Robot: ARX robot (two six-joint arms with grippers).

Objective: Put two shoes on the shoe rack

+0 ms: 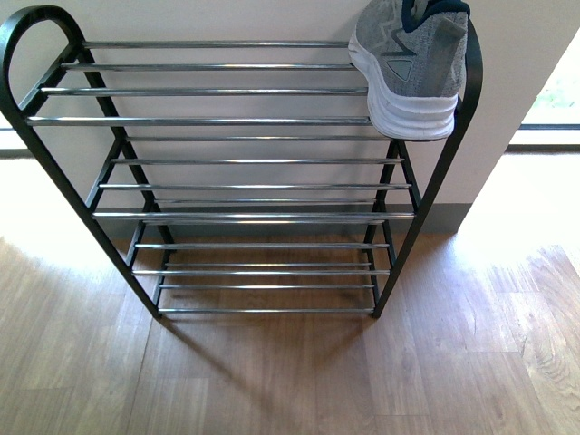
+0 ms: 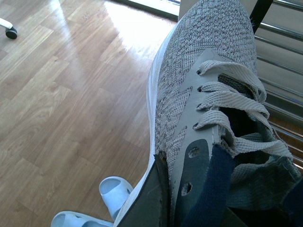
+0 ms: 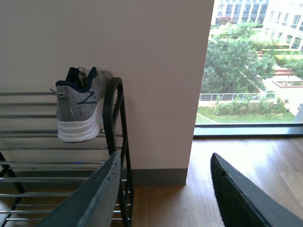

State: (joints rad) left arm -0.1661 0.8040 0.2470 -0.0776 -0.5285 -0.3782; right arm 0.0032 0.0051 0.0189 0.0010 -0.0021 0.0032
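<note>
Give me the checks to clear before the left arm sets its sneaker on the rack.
1. Grip on held sneaker: ok, left jaws clamp its collar.
2. Space on the rack, top tier: ok, bars bare beside the racked sneaker.
3. Racked sneaker: ok, upright at the right end.
4. Right jaws: ok, open and empty.
5. Slides: ok, on the floor, off the rack's bars.
6. Held sneaker's height over the top tier: cannot tell.
</note>
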